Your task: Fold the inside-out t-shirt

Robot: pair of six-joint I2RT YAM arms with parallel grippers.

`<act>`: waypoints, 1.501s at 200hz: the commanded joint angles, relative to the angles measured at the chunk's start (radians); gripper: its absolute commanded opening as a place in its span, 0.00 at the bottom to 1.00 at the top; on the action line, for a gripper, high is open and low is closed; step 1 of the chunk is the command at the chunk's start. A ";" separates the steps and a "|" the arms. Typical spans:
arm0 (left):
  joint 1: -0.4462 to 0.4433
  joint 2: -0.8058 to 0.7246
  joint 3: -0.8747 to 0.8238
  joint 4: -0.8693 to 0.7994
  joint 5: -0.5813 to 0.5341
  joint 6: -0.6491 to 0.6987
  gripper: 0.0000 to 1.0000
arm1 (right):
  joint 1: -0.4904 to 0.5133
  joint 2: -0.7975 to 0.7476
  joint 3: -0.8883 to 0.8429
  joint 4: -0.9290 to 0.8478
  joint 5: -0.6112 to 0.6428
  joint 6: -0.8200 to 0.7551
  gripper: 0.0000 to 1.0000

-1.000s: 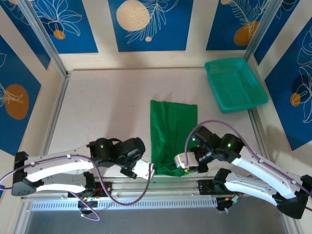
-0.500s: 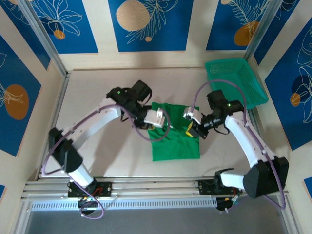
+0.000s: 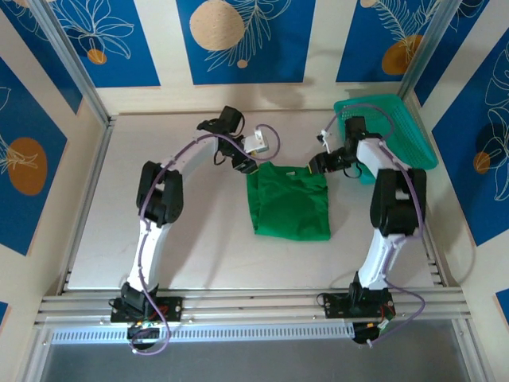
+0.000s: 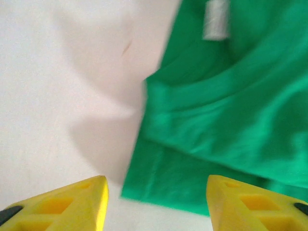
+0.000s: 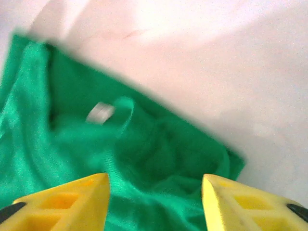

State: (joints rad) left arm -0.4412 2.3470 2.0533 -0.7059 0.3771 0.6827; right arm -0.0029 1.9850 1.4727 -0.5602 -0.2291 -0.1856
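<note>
My left gripper [image 3: 248,163] and right gripper [image 3: 316,165] hang over the two far corners of the green t-shirt [image 3: 290,205]. The shirt lies in a squarish, wrinkled bundle on the pale table [image 3: 159,207], in the middle of the work area. It is apart from the teal basket [image 3: 386,135] at the far right.

I judge the step in hand to be letting go of a folded-over layer at the collar end. To do it well, I should raise both arms straight up and together. That way no finger snags the soft cloth or drags the top layer off its edge. Then I should check that the corners line up.

In the left wrist view, the yellow fingers [image 4: 72,204] stand apart with nothing between them. The shirt's edge and its white label [image 4: 215,19] lie below. In the right wrist view, the fingers [image 5: 67,202] are likewise parted and empty above the collar. I cannot tell whether either gripper brushes the cloth.
</note>
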 commanded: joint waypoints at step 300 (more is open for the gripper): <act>-0.070 0.074 -0.115 0.326 0.047 -1.077 0.08 | -0.030 0.012 -0.071 0.109 -0.149 0.318 0.09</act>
State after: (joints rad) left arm -0.5304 2.3981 1.9285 -0.4438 0.3614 -0.4484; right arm -0.0387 1.9900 1.3617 -0.4416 -0.2844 0.1528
